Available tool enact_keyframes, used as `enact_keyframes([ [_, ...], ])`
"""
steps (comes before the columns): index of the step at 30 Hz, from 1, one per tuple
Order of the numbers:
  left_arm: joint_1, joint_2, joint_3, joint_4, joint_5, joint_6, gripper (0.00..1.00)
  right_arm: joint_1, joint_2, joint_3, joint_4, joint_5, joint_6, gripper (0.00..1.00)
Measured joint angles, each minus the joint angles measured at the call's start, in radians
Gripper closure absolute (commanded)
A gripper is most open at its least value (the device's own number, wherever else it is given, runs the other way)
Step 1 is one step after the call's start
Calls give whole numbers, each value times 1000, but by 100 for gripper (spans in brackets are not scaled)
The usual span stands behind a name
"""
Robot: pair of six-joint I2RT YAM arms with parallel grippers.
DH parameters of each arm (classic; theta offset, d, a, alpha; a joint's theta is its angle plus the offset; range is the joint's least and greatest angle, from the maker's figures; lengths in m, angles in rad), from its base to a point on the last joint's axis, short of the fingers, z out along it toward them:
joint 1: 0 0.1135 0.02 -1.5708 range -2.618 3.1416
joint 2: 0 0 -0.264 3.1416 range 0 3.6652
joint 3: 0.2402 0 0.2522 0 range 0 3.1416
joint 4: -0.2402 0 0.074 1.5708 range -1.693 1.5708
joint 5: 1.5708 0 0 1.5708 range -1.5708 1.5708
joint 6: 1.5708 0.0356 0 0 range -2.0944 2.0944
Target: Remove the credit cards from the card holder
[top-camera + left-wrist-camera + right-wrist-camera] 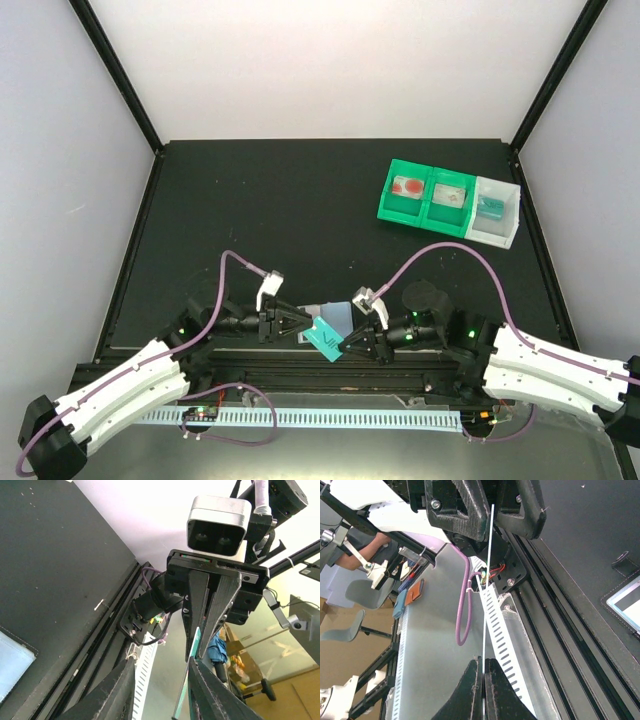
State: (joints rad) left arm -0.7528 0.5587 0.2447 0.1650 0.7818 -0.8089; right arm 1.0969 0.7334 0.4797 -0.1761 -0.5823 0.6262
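My right tool (483, 685) is clamped on the teal plastic credit card (325, 338), near the open black folding card holder (338, 312) on the bench (300, 200); my left tool (162, 690), jaws apart, straddles the card's edge and should close squarely before any release.

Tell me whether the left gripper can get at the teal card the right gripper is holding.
Likely yes: the left gripper holds its jaws open either side of the teal card, whose other end alone the right gripper pinches.

Overhead looks down; facing wrist cameras closely share one card (325, 340).
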Motion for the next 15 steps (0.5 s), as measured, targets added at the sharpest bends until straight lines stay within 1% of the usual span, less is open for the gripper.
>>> enact_keyframes([
  [2, 0, 0, 0, 0, 10, 4, 67, 0, 3, 0, 0, -1, 0, 99],
  [3, 0, 0, 0, 0, 14, 5, 74, 0, 4, 0, 0, -1, 0, 99],
  [5, 0, 0, 0, 0, 19, 7, 90, 0, 7, 0, 2, -3, 0, 99],
  [6, 0, 0, 0, 1, 24, 9, 96, 0, 9, 0, 3, -3, 0, 99],
  [7, 0, 0, 0, 2, 28, 7, 98, 0, 11, 0, 3, -3, 0, 99],
  [10, 0, 0, 0, 15, 39, 11, 99, 0, 13, 0, -4, 2, 1, 97],
  [15, 0, -2, 0, 19, 42, 10, 98, 0, 6, 0, -9, 34, 11, 85],
])
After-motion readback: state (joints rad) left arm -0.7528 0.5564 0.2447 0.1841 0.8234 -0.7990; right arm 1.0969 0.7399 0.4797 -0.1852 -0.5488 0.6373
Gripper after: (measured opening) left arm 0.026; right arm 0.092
